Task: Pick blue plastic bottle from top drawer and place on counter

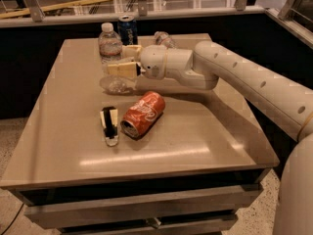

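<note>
Seating the small clear ribbed plastic bottle [109,46] on the glossy beige counter [195,136]; gripper [118,60] is opening around its middle; we should keep opening gently

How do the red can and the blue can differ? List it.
Pose: the red can lies on its side; the blue can stands upright. Place: the red can is central on the counter, the blue can at its far edge. Both are drink cans. The end effector is at the blue plastic bottle.
</note>
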Motion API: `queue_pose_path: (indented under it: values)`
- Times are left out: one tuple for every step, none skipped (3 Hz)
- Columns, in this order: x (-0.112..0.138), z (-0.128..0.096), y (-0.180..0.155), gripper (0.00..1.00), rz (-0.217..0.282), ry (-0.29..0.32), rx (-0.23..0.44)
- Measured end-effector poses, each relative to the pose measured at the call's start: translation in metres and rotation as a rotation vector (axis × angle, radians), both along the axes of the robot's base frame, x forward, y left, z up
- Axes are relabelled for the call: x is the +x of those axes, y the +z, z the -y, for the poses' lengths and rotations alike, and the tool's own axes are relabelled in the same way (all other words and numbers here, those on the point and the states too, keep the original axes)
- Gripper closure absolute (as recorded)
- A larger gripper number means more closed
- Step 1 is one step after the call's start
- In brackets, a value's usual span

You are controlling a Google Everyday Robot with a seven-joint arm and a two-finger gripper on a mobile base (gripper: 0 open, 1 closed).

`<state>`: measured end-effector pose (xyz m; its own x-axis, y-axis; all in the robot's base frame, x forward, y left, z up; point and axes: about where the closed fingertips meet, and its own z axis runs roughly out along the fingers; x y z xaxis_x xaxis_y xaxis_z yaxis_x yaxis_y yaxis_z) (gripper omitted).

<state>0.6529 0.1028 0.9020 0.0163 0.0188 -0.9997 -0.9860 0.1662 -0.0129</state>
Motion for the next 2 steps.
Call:
queue_pose_path:
  values:
    - [-0.0001, -0.0003, 0.0001, 0.00, 0.000, 0.000, 0.000]
    - [-0.0001, -0.0003, 0.0001, 0.00, 0.000, 0.000, 0.000]
